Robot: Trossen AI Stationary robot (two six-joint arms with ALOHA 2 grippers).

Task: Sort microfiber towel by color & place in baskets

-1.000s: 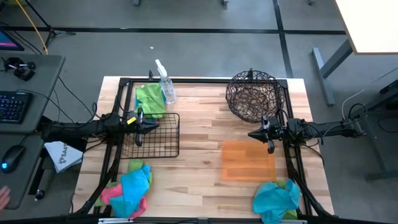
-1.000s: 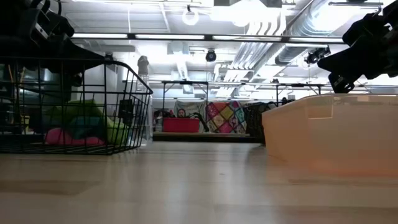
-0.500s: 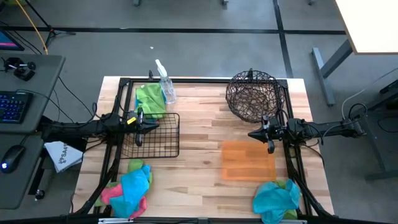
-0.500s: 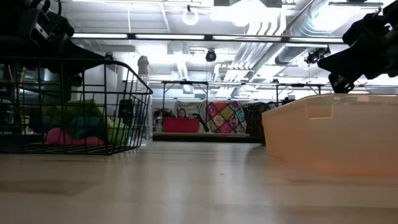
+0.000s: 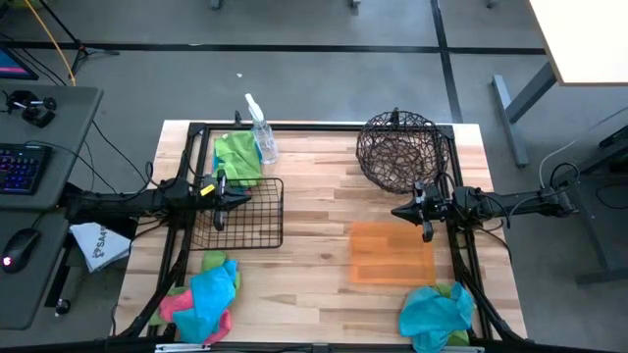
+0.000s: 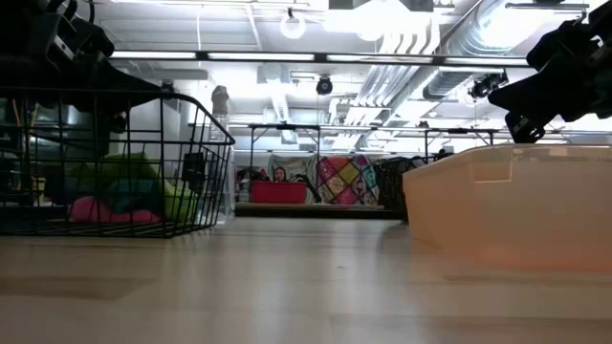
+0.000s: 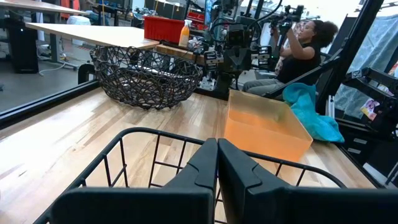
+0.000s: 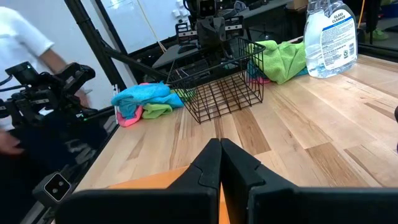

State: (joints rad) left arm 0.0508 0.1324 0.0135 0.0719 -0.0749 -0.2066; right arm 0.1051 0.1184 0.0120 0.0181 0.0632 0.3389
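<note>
The black wire-grid basket (image 5: 247,212) stands at the table's left, the round brown woven-wire bowl (image 5: 397,149) at the far right, the orange bin (image 5: 392,252) near right. A green towel (image 5: 235,157) lies at the far left by the spray bottle. A pile of blue, pink and green towels (image 5: 204,295) lies at the near left. A blue towel pile (image 5: 436,314) lies at the near right. My left gripper (image 5: 220,218) is shut, above the wire basket. My right gripper (image 5: 427,231) is shut, by the bin's far edge.
A clear spray bottle (image 5: 261,134) stands at the far left beside the green towel. Bare wood lies between the wire basket and the bin. A person shows beyond the table in the left wrist view (image 7: 305,53).
</note>
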